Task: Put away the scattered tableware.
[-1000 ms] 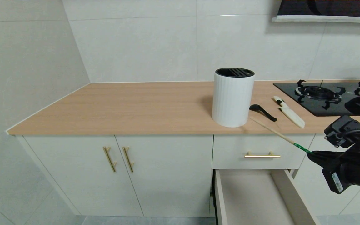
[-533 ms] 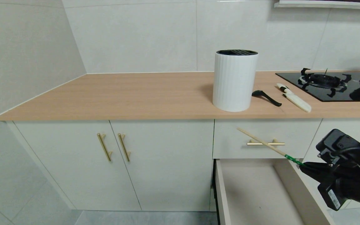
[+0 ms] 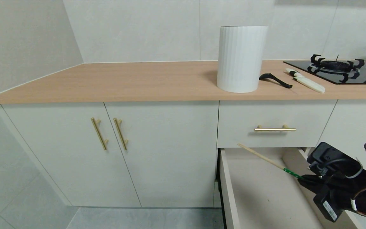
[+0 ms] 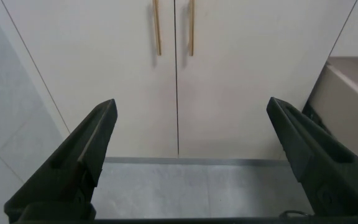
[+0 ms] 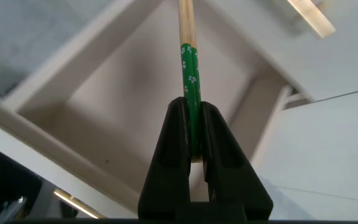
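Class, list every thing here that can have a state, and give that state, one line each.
lower drawer: pulled open
upper drawer: shut
cabinet doors: both shut
chopsticks: gripped, over the lower drawer
right gripper: shut on chopsticks
left gripper: open, holding nothing
white holder: upright on the counter
black spoon: lying on the counter
knife: lying on the counter

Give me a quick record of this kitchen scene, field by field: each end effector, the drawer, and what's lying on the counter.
Right end effector: shut on wooden chopsticks with green ends, held above the drawer
Left end effector: open, holding nothing, facing cabinet doors
Pale pull-out drawer: open, under a closed drawer
Wooden countertop: white ribbed cylinder holder, black spoon, cream knife
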{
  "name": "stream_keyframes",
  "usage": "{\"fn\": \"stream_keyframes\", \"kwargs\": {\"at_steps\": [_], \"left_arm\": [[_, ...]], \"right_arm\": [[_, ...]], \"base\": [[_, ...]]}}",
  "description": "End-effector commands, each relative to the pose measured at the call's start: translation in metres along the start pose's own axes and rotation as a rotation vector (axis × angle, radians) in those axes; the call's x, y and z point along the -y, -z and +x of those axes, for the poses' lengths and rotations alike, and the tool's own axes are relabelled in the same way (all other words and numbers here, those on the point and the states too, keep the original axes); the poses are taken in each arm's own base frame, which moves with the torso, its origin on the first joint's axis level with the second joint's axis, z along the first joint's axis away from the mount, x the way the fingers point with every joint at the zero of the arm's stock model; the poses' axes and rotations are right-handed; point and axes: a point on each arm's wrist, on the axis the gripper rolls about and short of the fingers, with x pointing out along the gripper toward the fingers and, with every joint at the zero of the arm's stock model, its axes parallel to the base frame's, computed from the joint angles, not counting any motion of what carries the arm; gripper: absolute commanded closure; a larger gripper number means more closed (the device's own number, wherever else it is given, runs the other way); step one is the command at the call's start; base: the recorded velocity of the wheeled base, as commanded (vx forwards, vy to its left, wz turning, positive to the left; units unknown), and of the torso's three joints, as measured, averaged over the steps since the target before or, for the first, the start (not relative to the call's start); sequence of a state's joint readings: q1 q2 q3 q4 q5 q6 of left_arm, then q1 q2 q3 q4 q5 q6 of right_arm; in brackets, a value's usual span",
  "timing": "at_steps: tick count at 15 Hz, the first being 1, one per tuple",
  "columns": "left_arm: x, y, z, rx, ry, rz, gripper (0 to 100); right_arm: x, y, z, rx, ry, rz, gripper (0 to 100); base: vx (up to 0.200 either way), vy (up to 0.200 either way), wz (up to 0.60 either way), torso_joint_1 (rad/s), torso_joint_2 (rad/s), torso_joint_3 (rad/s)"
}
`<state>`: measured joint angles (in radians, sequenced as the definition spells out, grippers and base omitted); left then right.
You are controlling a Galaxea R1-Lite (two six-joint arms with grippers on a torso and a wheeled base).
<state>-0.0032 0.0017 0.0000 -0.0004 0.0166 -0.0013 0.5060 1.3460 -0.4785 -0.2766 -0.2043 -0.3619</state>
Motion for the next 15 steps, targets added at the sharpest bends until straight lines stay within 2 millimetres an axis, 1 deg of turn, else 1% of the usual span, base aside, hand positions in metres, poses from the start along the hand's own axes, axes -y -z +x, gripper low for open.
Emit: {"fn": "stream_keyframes", "kwargs": {"at_steps": [1, 3, 7, 9, 11, 13, 15], "left_arm": [[0.0, 0.0, 0.0, 0.0, 0.0, 0.0, 0], [0.0, 0.0, 0.0, -0.002, 0.0, 0.0, 0], [0.0, 0.0, 0.0, -0.002, 0.0, 0.0, 0], [0.0, 0.0, 0.0, 0.0, 0.0, 0.0, 0], [0.0, 0.0, 0.0, 0.0, 0.0, 0.0, 0], [0.0, 0.0, 0.0, 0.0, 0.0, 0.0, 0], [0.0, 0.0, 0.0, 0.0, 0.0, 0.0, 0]], "right_arm": [[-0.003, 0.003, 0.009, -0.037, -0.015, -0.009, 100], [-0.005, 0.004, 0.013, -0.056, -0.02, -0.011, 100], [-0.007, 0.007, 0.022, -0.095, -0.033, -0.016, 100], [-0.01, 0.009, 0.031, -0.127, -0.045, -0.021, 100], [-0.016, 0.015, 0.049, -0.19, -0.085, 0.003, 100], [-0.019, 0.016, 0.063, -0.229, -0.096, 0.036, 100], [-0.019, 0.012, 0.08, -0.26, -0.092, 0.113, 100]], "base": [[0.0, 0.0, 0.0, -0.149, 0.45, 0.325], [0.0, 0.0, 0.0, -0.071, 0.29, 0.207], [0.0, 0.0, 0.0, -0.014, 0.06, 0.036], [0.0, 0.0, 0.0, 0.0, 0.0, 0.0], [0.0, 0.0, 0.0, 0.0, 0.0, 0.0], [0.0, 0.0, 0.0, 0.0, 0.0, 0.0], [0.0, 0.0, 0.0, 0.0, 0.0, 0.0]]}}
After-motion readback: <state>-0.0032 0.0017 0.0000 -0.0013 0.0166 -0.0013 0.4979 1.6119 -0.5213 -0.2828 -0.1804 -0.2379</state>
